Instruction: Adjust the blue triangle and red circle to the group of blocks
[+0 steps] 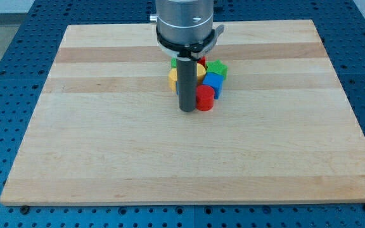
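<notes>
A tight cluster of blocks sits at the upper middle of the wooden board [106, 145]. The red circle [204, 99] is at the cluster's bottom edge. A blue block [213, 83], whose shape I cannot make out, touches it from above right. My tip [187, 110] rests on the board just left of the red circle, touching or almost touching it. The rod hides part of the cluster. A yellow block [173, 79] shows left of the rod, a green block [217, 67] at the upper right, and slivers of red and green behind the rod.
The arm's grey end housing [184, 22] hangs over the board's top middle. A blue perforated table [5, 76] surrounds the board.
</notes>
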Robot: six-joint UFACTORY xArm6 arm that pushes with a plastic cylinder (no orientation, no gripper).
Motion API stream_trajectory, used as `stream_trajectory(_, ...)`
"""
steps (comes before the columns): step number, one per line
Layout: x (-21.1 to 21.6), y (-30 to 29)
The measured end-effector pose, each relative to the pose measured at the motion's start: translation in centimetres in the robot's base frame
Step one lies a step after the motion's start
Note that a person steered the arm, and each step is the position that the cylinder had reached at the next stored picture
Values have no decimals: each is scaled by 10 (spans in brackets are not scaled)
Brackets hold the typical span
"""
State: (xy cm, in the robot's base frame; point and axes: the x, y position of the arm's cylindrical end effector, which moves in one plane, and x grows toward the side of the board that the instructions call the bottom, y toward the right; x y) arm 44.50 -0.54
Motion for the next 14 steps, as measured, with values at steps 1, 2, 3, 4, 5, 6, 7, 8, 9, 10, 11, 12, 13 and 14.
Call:
stream_trajectory(1, 0, -3)
stream_trajectory(2, 10, -18)
stream_trajectory(3, 25, -15)
stream_trajectory(4, 25, 22)
stream_trajectory(5, 9, 49)
stream_trajectory(6, -9, 50)
stream_trajectory(7, -9, 50)
stream_trajectory(8, -4, 60)
stream_trajectory(9, -4, 104)
stream_trajectory(10, -35, 153)
stream_trajectory(11, -79, 157)
stream_trajectory(12, -106, 148)
stream_trajectory(13, -109, 140)
stream_trajectory(14, -109, 122)
